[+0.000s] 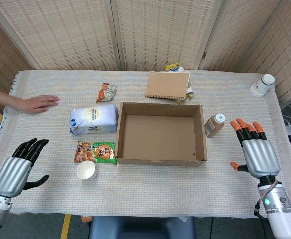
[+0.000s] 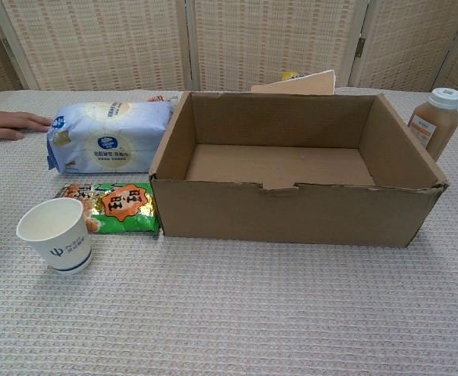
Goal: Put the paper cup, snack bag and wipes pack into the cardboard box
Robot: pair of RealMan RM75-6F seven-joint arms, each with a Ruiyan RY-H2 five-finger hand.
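left hand (image 1: 17, 169) and right hand (image 1: 254, 152) both hover empty, fingers spread, near the table (image 1: 150, 194) front corners. paper cup (image 1: 86, 170) upright beside snack bag (image 1: 95, 152), wipes pack (image 1: 93, 120) behind it, all left of the empty cardboard box (image 1: 161, 159).

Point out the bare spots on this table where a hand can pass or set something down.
Free: the near strip in front of the cardboard box, and the cloth between box and right hand. Crowded: left of the box, where wipes pack, snack bag and paper cup cluster.
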